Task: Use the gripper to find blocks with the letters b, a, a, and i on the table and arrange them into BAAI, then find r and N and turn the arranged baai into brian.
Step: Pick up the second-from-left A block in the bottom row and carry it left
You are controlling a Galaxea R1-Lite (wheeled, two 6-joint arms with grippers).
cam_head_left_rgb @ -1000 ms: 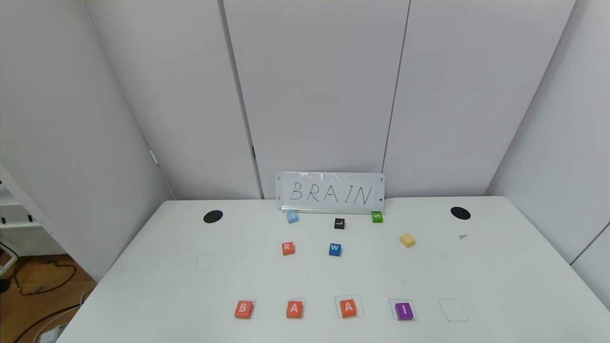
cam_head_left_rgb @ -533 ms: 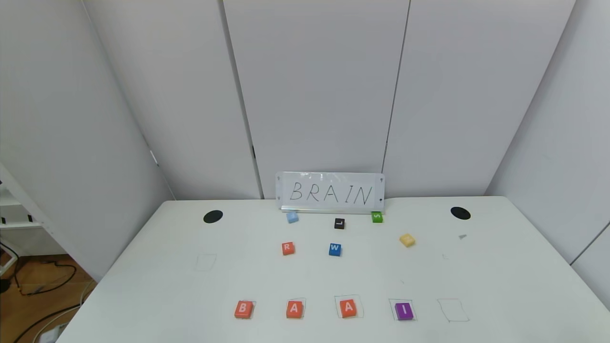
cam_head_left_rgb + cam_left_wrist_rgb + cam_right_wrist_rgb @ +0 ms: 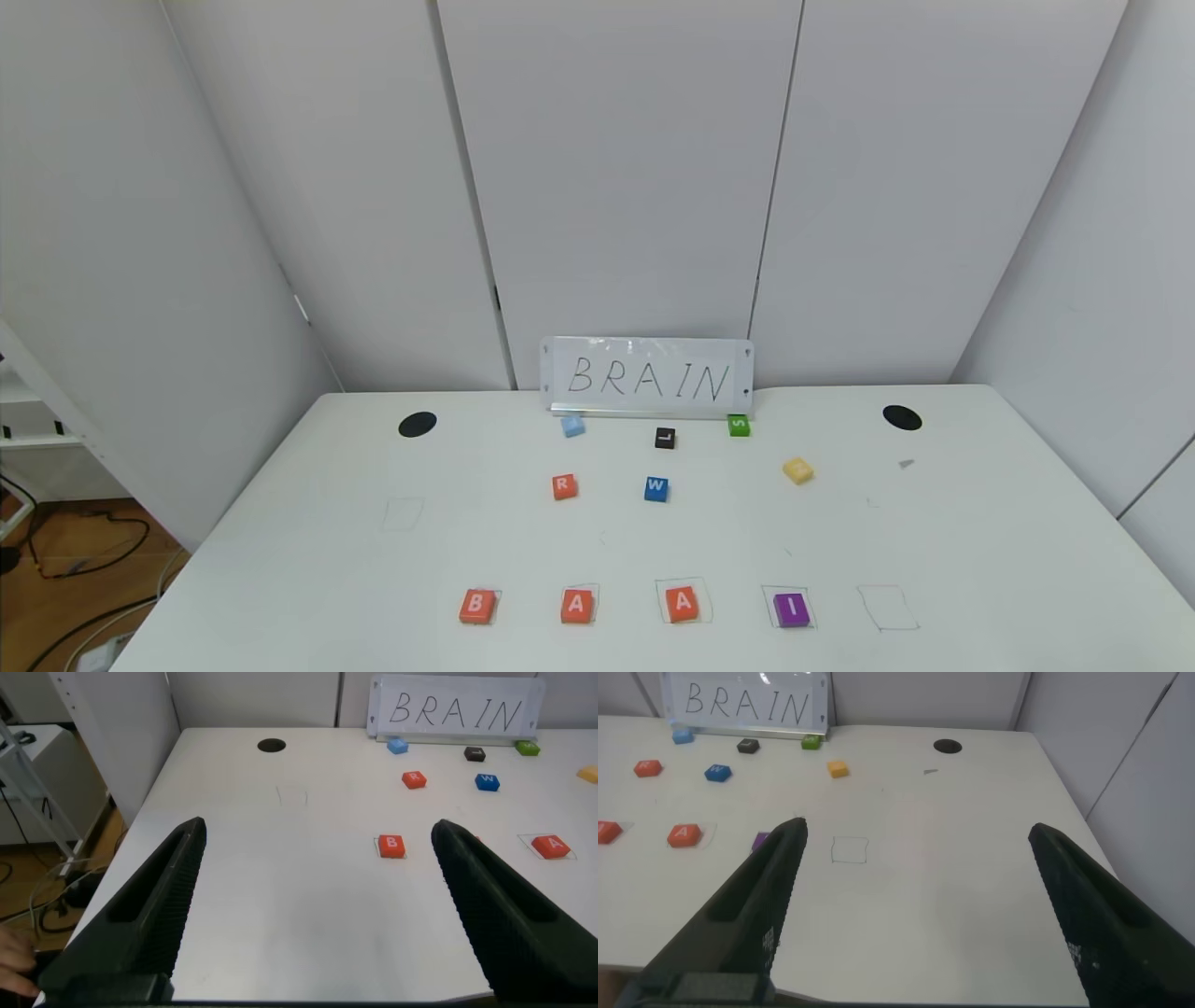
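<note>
Head view: B, A, A, I blocks [image 3: 475,606] sit in a row on near edge of table [image 3: 280,560], each in/near a pen square; BAAI looks done. r [image 3: 564,486] lies behind the row, btwn B and 1st A; N [image 3: 797,469] farther right. My left gripper [image 3: 318,905] wide open, empty, nearer r; right gripper [image 3: 915,905] likewise open, empty, nearer N.

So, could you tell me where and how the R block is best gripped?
Probably from straight above, pinching two opposite side faces of the R block. It lies flat on the table, letter up, with bare surface all round; the W block sits well apart.
</note>
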